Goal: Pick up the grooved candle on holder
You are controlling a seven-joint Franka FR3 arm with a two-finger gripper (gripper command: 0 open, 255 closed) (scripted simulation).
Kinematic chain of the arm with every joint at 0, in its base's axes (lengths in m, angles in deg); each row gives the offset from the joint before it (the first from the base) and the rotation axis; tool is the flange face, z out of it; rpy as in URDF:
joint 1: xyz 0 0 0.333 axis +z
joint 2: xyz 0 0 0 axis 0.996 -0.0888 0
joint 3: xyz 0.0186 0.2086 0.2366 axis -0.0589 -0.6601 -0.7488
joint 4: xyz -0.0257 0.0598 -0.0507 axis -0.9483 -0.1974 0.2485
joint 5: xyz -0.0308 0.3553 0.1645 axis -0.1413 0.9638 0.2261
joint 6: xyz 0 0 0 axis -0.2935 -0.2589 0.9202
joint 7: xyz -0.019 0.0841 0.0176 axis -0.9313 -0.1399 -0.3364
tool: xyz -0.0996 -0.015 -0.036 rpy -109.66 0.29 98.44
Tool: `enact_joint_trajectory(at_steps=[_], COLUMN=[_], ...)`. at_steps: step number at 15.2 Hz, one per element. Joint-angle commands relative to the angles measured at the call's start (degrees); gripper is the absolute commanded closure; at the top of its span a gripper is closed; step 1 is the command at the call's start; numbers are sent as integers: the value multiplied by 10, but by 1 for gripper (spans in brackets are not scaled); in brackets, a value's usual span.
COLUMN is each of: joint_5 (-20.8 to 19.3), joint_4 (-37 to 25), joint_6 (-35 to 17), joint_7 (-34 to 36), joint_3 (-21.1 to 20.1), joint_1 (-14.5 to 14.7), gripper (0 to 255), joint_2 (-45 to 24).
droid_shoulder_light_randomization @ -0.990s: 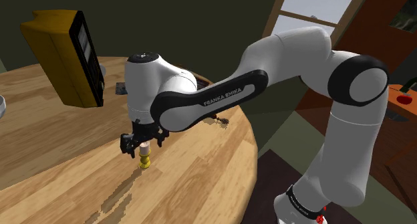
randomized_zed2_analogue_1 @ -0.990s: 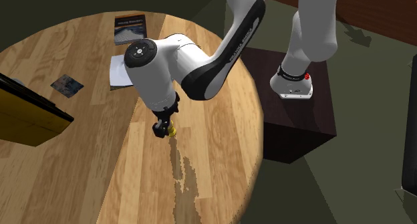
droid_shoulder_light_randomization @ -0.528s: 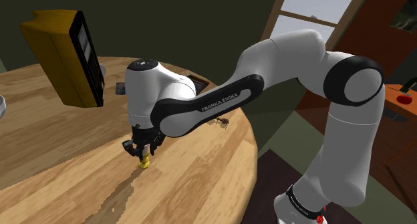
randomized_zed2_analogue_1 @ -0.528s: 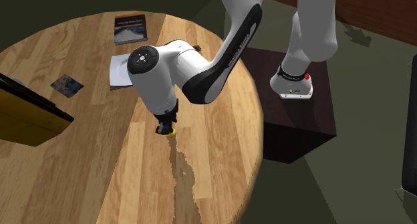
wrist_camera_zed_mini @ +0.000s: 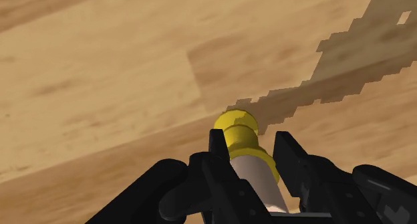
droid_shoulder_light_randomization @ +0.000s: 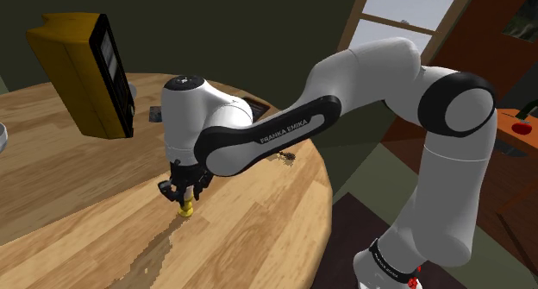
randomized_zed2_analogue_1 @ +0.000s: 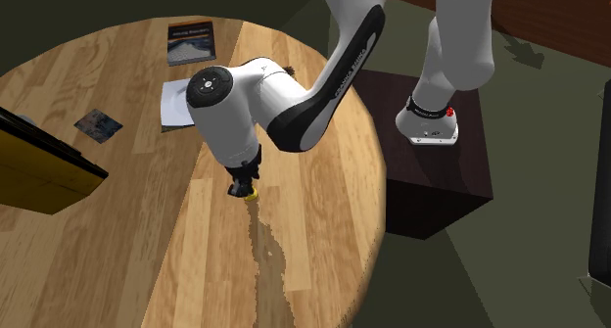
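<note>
We've got the hand (wrist_camera_zed_mini: 248, 149) open around the pale candle (wrist_camera_zed_mini: 255, 177), one black finger on each side, just above its yellow holder (wrist_camera_zed_mini: 237, 130). In the shoulder view the holder is right down at the round wooden surface (droid_shoulder_light_randomization: 78, 201), well in from the edge.

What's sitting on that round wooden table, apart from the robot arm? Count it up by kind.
Candle on holder, between the gripper's open fingers: 1
Yellow-and-black box: 1
Book: 1
White sheet: 1
Small picture card: 1
Pale dish, mostly cut off at the edge: 1
Small brown object near the table's edge: 1
Total: at least 7 that I can make out
</note>
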Motion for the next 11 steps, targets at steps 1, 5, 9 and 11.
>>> enact_joint_trajectory(at_steps=[1, 5, 9, 11], joint_5=[4, 13, 22, 25], joint_4=[-5, -19, -35, -44], joint_6=[10, 35, 61, 75], joint_7=[-3, -9, -15, -17], joint_3=[-2, -6, -10, -11], joint_1=[-2, -4, -6, -7], gripper=[255, 255, 255, 255], joint_2=[5, 19, 30, 35])
